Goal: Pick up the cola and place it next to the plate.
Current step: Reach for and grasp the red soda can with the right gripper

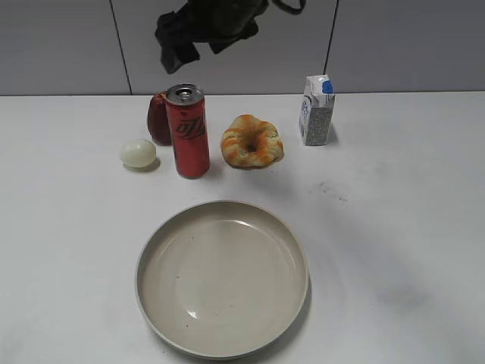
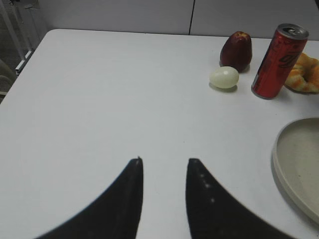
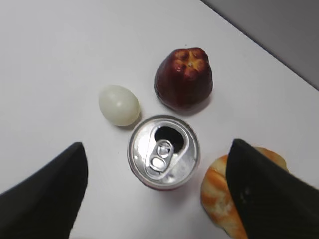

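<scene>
— Plate (image 1: 222, 337) sits nearest, empty. Cola (image 1: 187, 130)?
— Upright on the tabletop (image 1: 394, 227) behind it, ungrasped. Right fingers (image 3: 259, 194) spread wide above its top; left fingers (image 2: 202, 199) parted, idle. Everything remains.

Cola (image 1: 188, 141) hemmed (fruit (image 1: 158, 118), egg (image 1: 138, 153), bread (image 1: 251, 142))

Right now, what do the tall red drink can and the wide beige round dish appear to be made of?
The tall red drink can looks like thin aluminium: its silver top is bare shiny metal with a pull tab and an opened mouth, and the body carries a glossy red print. The wide beige round dish looks like glazed ceramic or possibly melamine, since its smooth rim shows soft highlights. The pictures cannot settle which.
</scene>
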